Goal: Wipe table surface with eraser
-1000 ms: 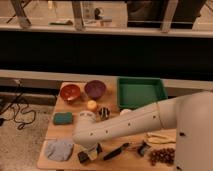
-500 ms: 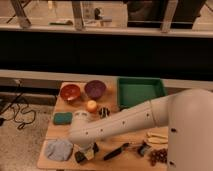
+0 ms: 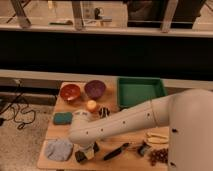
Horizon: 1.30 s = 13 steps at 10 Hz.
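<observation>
The eraser (image 3: 81,156), a small dark block with a pale face, lies near the front edge of the wooden table (image 3: 131,161), just right of a grey cloth (image 3: 59,149). My white arm reaches from the right across the table to the left. My gripper (image 3: 87,149) points down at the end of the wrist, right over the eraser and touching or almost touching it. The wrist hides most of the gripper.
A green sponge (image 3: 63,118) lies left of the arm. At the back are an orange bowl (image 3: 70,92), a purple bowl (image 3: 95,89) and a green tray (image 3: 140,90). An orange fruit (image 3: 91,105) and a dark ball (image 3: 104,112) are mid-table. A black tool (image 3: 116,151), bananas (image 3: 157,138) and grapes (image 3: 159,156) lie at the front right.
The arm has moved slightly left, and the gripper has stayed low at the eraser beside the grey cloth.
</observation>
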Motion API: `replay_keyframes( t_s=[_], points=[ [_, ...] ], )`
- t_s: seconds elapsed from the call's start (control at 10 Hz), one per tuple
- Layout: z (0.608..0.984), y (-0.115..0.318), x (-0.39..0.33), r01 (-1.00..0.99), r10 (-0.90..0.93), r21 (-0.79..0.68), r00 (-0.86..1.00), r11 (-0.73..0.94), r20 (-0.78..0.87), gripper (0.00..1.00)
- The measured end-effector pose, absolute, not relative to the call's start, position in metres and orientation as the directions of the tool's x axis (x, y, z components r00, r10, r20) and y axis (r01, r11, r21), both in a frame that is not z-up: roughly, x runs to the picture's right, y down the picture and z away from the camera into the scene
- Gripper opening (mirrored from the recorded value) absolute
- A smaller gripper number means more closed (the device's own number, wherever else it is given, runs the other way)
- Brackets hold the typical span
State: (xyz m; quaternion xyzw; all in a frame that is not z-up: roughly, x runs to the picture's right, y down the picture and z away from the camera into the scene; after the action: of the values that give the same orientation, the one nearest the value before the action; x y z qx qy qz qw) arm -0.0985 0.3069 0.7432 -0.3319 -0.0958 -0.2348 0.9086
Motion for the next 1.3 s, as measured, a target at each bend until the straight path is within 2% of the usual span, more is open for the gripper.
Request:
replay_keyframes(
  t_s=[0.2,1.3],
  points=[
    [0.7426,0.3066,-0.1001,0.491,-0.367,-0.561,0.871,0.667,0.325,0.34],
    [0.7429,0.3065,-0.0989,0.488,-0.365,-0.562,0.873,0.668,0.323,0.35]
  ],
)
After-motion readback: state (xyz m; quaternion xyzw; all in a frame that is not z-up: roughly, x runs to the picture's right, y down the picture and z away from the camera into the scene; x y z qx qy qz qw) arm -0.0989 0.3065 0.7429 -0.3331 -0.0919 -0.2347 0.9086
